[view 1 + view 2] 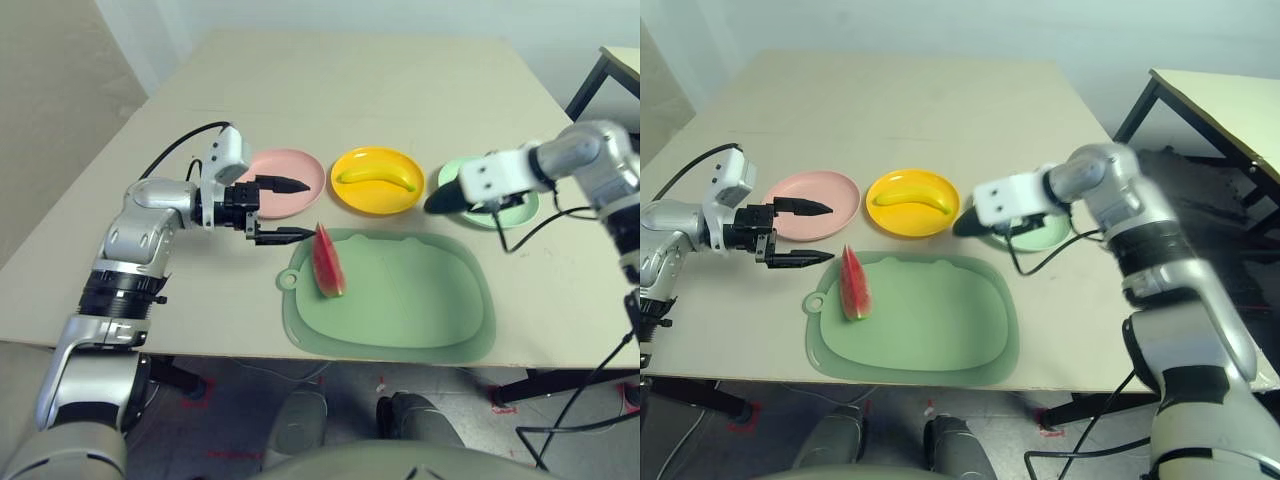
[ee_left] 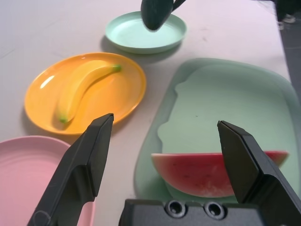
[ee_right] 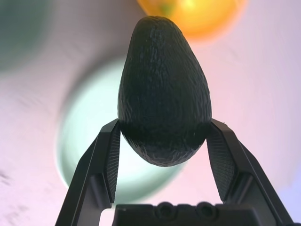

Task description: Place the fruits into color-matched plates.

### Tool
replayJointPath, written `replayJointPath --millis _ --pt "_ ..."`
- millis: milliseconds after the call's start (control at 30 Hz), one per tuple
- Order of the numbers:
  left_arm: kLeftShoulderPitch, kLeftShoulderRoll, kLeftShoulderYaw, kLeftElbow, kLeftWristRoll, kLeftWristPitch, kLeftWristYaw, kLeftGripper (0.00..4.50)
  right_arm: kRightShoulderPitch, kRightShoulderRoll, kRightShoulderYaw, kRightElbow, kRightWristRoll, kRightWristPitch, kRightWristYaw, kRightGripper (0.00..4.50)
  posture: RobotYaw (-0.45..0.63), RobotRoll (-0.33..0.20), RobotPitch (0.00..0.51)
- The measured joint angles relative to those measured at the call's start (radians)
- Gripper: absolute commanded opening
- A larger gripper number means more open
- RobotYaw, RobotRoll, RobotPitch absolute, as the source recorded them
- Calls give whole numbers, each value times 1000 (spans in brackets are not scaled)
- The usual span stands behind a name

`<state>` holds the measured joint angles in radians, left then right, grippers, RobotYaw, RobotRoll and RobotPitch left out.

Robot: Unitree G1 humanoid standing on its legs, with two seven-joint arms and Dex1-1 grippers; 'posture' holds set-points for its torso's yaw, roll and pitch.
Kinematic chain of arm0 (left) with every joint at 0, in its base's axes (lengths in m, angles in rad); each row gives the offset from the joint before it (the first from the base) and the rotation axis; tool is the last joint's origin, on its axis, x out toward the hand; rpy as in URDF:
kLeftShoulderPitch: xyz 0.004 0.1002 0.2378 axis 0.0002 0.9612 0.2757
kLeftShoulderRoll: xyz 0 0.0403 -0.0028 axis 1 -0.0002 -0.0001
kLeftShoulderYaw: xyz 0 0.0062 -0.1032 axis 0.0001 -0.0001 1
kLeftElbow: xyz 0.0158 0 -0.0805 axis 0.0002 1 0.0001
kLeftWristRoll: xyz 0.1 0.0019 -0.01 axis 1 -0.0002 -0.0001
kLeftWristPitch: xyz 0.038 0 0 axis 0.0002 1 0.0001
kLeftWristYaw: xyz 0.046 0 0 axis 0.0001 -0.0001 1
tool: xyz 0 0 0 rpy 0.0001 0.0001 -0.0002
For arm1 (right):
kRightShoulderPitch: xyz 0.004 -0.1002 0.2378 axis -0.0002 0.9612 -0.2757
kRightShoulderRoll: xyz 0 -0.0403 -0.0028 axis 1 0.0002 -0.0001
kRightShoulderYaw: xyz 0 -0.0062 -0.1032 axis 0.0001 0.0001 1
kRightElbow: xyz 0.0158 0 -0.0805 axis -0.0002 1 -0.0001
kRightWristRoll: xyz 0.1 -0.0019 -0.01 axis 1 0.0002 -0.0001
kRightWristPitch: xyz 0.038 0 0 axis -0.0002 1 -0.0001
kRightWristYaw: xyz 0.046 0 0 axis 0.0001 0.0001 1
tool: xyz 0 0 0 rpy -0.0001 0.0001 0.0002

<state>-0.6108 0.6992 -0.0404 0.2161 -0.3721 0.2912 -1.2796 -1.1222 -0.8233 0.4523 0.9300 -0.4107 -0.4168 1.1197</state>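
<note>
The right gripper (image 3: 162,141) pinched the avocado (image 3: 163,89) above the mint green plate (image 1: 519,210), far right. The left gripper (image 1: 282,209), fingers spread, faced the watermelon wedge (image 1: 329,262) on the cutting mat (image 1: 420,300). The banana (image 1: 377,177) lay in the yellow-orange plate (image 1: 350,195); the pink plate (image 1: 300,170) held nothing.

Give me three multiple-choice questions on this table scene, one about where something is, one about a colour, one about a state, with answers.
1. Where does the watermelon wedge lie?
A. on the pink plate
B. on the pale green mat
C. on the bare table

2. What colour is the plate under the banana?
A. yellow-orange
B. pink
C. mint green

3. What does the right end effector hold?
A. nothing
B. the banana
C. the avocado

Answers: 1 B, it rests at the mat's left end. 2 A, the yellow-orange plate surrounds it. 3 C, both fingers clamp the avocado.
</note>
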Motion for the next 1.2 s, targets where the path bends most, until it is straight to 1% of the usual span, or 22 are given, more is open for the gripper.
replayJointPath --millis 100,200,367,467,533,600,633,867,900,967,1033,1100,1167,1200 --pt "0 1 0 0 9 2 5 4500 -1 0 7 126 -50 -19 -87 2913 187 0 83" --pt "1 4 -1 0 17 -2 6 4500 6 2 19 212 -96 -31 -141 2913 190 0 85" --pt "3 11 -1 -7 18 -10 -1 4500 7 21 20 256 -110 -49 -163 2913 190 0 89" --pt "12 16 -1 -12 19 -49 -26 4500 7 27 20 259 -111 -55 -166 2913 190 0 89" --pt "15 19 -3 -11 21 -74 -41 4500 7 29 20 259 -110 -58 -167 3673 190 0 89" --pt "14 22 -6 -10 31 -95 -53 4500 7 32 18 259 -110 -59 -167 4331 190 0 89" --pt "12 24 -12 -4 39 -110 -58 4500 9 31 14 259 -108 -59 -167 4471 190 0 89" --pt "-48 27 -41 82 90 -238 -123 4500 39 16 -26 228 -67 -62 -143 4471 202 0 82" --pt "-59 23 -45 97 92 -266 -141 4500 44 14 -44 212 -49 -50 -127 4471 202 0 82" --pt "-87 12 -55 124 96 -335 -187 4500 64 13 -100 149 24 5 -68 4471 203 0 81" --pt "-120 -6 -68 153 101 -402 -230 4500 112 18 -167 25 112 94 -1 4471 205 0 79" --pt "-158 -15 -90 186 113 -471 -265 4500 174 28 -226 -125 206 220 53 4471 208 0 78" --pt "-198 -17 -109 232 139 -544 -298 4500 246 45 -285 -303 312 384 94 4471 207 0 77" --pt "-228 -17 -138 261 144 -581 -311 4500 301 49 -322 -428 385 500 117 4471 206 0 76"
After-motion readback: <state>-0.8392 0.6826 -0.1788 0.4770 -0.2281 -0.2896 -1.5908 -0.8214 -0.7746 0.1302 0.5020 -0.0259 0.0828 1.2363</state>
